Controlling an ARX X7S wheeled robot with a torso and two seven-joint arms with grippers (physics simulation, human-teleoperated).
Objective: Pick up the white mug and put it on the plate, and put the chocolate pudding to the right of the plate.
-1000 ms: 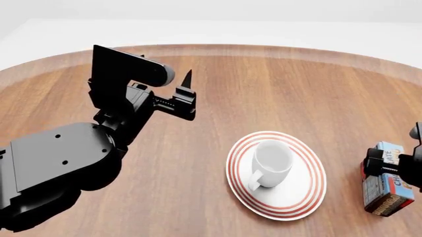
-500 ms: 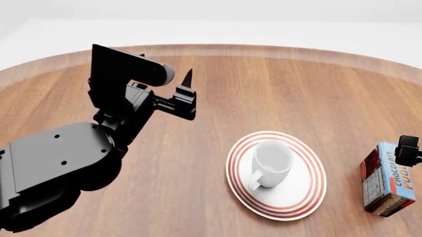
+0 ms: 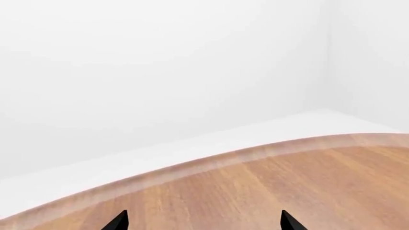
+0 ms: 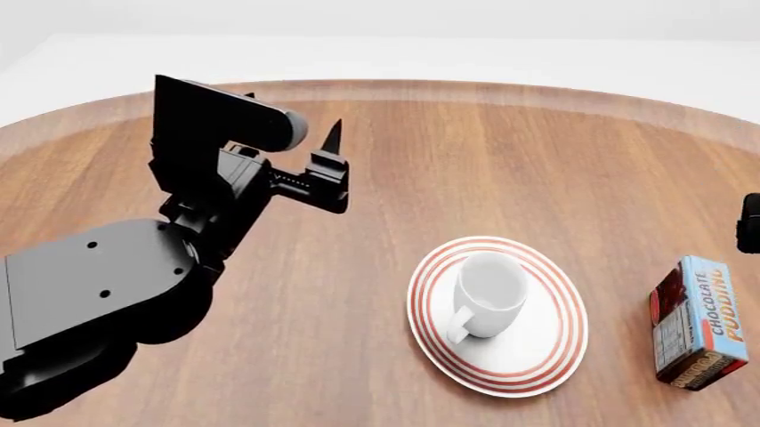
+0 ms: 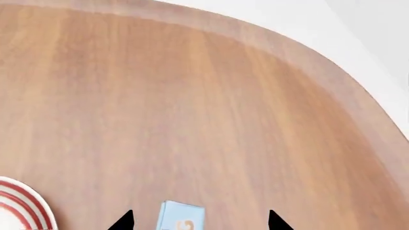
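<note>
sitting on the plate [image 4: 540,360] is the white mug [image 4: 487,292]. it stands up straight near the middle of the plate, and its loop handle points toward the robot. the plate is round and white with red rings near its edge. it rests on the brown wooden table [image 4: 499,169].

the chocolate pudding [image 4: 699,322] is to the right of the plate, near it but not touching it. the box stands on the table with its light blue face and orange letters turned up a bit. nothing is holding it.

the left gripper [image 4: 334,169] hangs over the table, far to the left of the plate and well apart from the mug. its two black fingers are spread wide, with nothing between them. in the left wrist view only the two finger tips [image 3: 118,221] show, far from each other, over bare wood.

the right gripper [image 5: 198,221] is spread too. in the right wrist view its two tips stand apart, and the blue top of the pudding box [image 5: 181,215] shows between them lower down, not touched by them. a bit of the plate's red rings [image 5: 19,206] shows in the corner. in the head view only a small dark bit of the right arm [image 4: 749,222] peeks in at the edge, above the box.
</note>
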